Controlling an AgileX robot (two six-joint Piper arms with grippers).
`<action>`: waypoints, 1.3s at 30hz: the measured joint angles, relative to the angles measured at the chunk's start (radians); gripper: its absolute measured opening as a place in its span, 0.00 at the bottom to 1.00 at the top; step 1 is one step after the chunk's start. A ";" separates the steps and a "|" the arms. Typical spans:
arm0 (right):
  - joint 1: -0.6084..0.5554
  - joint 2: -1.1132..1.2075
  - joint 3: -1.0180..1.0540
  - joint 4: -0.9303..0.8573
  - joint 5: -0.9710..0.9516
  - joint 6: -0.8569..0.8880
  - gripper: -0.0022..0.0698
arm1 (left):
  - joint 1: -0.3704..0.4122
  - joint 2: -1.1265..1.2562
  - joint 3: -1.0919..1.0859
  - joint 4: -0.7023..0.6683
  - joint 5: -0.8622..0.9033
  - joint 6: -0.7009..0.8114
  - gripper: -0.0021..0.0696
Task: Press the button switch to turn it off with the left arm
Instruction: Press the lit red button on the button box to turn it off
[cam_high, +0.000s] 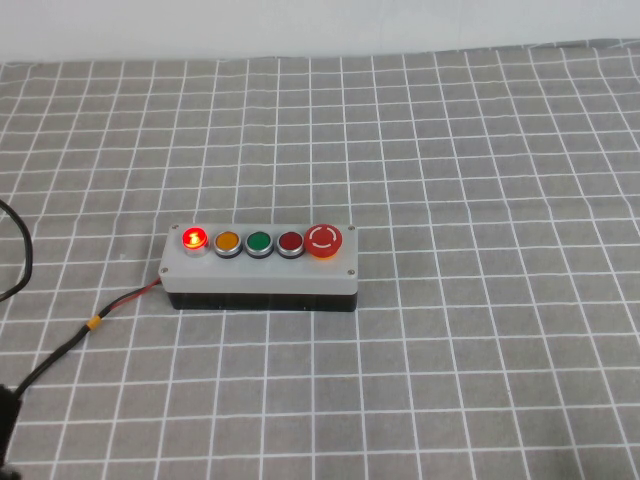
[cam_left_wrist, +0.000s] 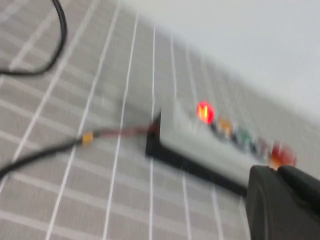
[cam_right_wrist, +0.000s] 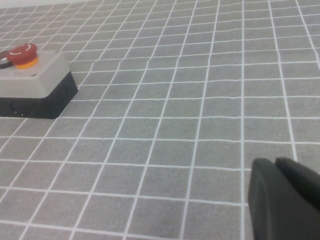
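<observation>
A grey switch box (cam_high: 260, 268) on a black base lies mid-table, carrying a row of buttons. The leftmost button (cam_high: 194, 238) glows red; beside it come an amber (cam_high: 227, 241), a green (cam_high: 259, 241), a dark red (cam_high: 290, 241) and a large red mushroom button (cam_high: 324, 240). In the left wrist view the lit button (cam_left_wrist: 204, 111) shows on the box (cam_left_wrist: 200, 145). My left gripper (cam_left_wrist: 276, 170) is shut, empty, and well short of the box on its near left side. My right gripper (cam_right_wrist: 275, 161) is also shut and empty, off to the right of the box (cam_right_wrist: 35, 85).
A black cable with red leads and an orange tag (cam_high: 94, 322) runs from the box's left end toward the near left corner. Another black cable loop (cam_high: 22, 250) lies at the left edge. A grey checked cloth (cam_high: 480, 200) covers the table.
</observation>
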 joint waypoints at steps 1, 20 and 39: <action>0.000 0.000 0.000 0.000 0.000 0.000 0.01 | 0.000 0.053 -0.050 0.002 0.058 0.026 0.02; 0.000 0.000 0.000 0.000 0.000 0.000 0.01 | -0.050 1.025 -0.821 0.106 0.579 0.357 0.02; 0.000 0.000 0.000 0.002 0.000 0.000 0.01 | -0.161 1.594 -1.281 0.198 0.634 0.353 0.02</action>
